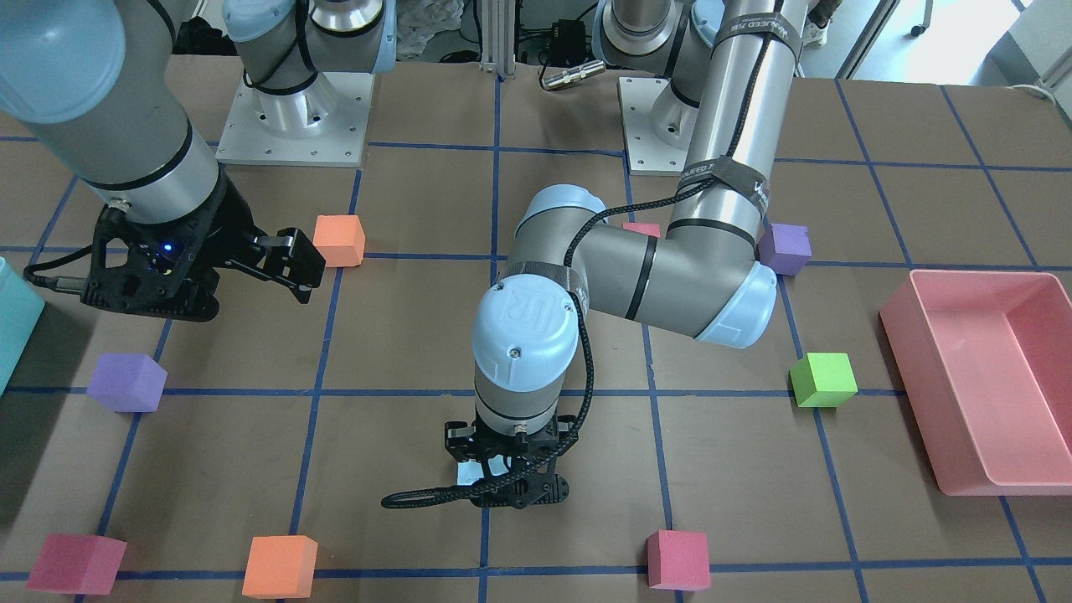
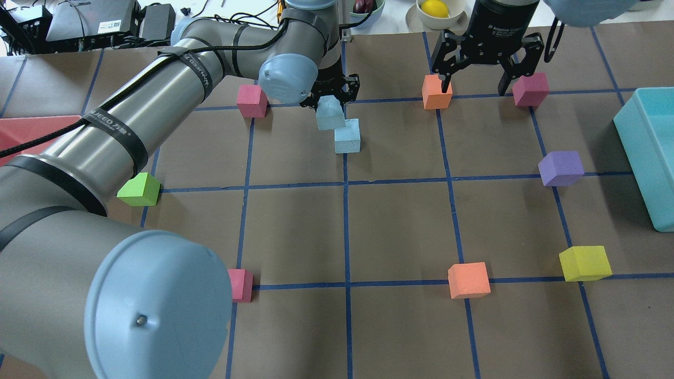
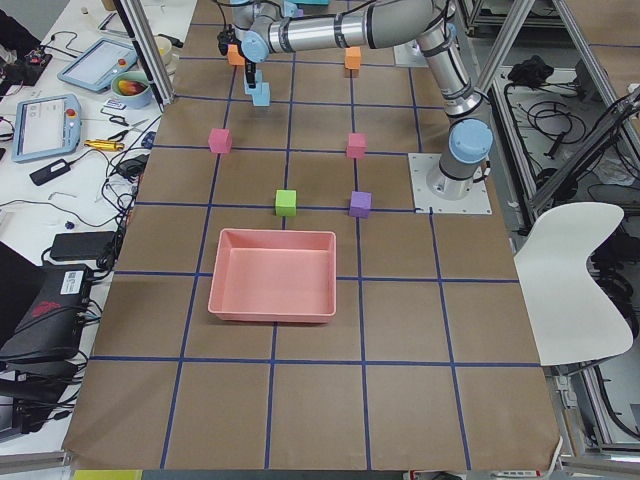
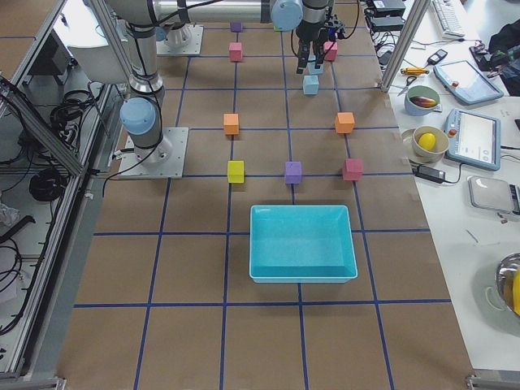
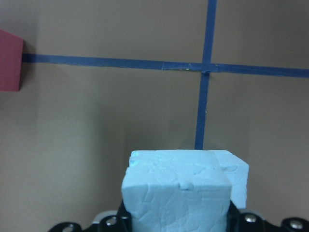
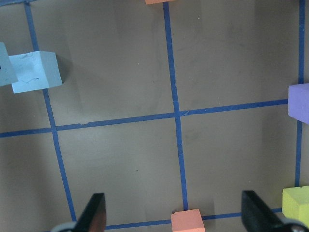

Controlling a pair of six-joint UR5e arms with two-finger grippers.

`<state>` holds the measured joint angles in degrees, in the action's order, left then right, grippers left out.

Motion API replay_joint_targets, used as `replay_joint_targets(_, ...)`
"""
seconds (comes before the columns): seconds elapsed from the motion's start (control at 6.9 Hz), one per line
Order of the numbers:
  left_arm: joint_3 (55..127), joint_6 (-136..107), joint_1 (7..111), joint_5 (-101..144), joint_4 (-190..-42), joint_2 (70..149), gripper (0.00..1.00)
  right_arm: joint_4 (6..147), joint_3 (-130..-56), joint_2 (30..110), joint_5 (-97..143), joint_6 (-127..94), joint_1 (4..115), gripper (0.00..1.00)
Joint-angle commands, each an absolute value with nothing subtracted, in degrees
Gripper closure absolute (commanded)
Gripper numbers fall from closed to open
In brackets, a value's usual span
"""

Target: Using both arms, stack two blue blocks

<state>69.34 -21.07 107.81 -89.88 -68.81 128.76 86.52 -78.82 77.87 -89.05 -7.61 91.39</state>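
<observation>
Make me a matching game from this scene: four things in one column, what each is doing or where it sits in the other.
Things: 1 left pincer; 2 right pincer; 3 free blue block; 4 green block.
States: A open, empty; B close to the pink tray; C shut on the held blue block; D on the table, next to the held blue block.
Pairs: 1-C; 2-A; 3-D; 4-B.

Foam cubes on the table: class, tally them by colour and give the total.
pale sky-blue foam cubes: 2
pink-red foam cubes: 3
orange foam cubes: 2
purple foam cubes: 2
green foam cube: 1
yellow foam cube: 1
Total: 11
</observation>
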Motion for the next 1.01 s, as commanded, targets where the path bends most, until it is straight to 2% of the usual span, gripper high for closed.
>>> replay_joint_targets(0.0,69.7,-21.27,109.33,-89.65,-69.17,128.67,0.85,86.66,-82.78,81.29,-89.38,-7.47,91.32,0.0)
replay_joint_targets(0.87,69.17,-22.23,109.25,-89.21,-67.85,130.6,0.85,85.78,-83.85,85.08,-89.12,-2.29,90.88,0.0)
